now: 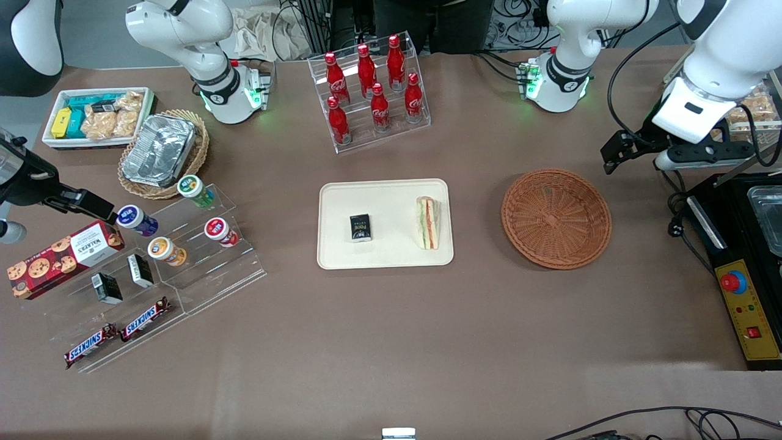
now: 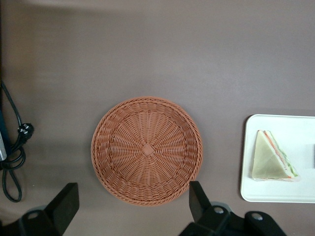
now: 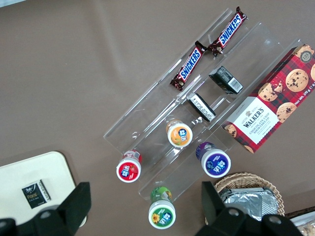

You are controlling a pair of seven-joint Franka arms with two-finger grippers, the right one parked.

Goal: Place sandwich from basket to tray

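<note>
The sandwich (image 1: 427, 222), a white wedge with orange and green layers, lies on the cream tray (image 1: 385, 256) at the edge nearest the basket. It also shows in the left wrist view as the sandwich (image 2: 271, 157) on the tray (image 2: 275, 194). The reddish-brown wicker basket (image 1: 556, 218) sits beside the tray toward the working arm's end, with nothing in it. My gripper (image 1: 623, 153) hangs high over the table, farther from the front camera than the basket. In the left wrist view the gripper (image 2: 133, 204) is open wide above the basket (image 2: 146, 149), with nothing between its fingers.
A small black packet (image 1: 360, 228) lies on the tray. A rack of cola bottles (image 1: 372, 91) stands farther back. A black control box (image 1: 745, 293) and a cable with plug (image 2: 15, 147) lie at the working arm's end. Acrylic snack shelves (image 1: 153, 263) stand toward the parked arm's end.
</note>
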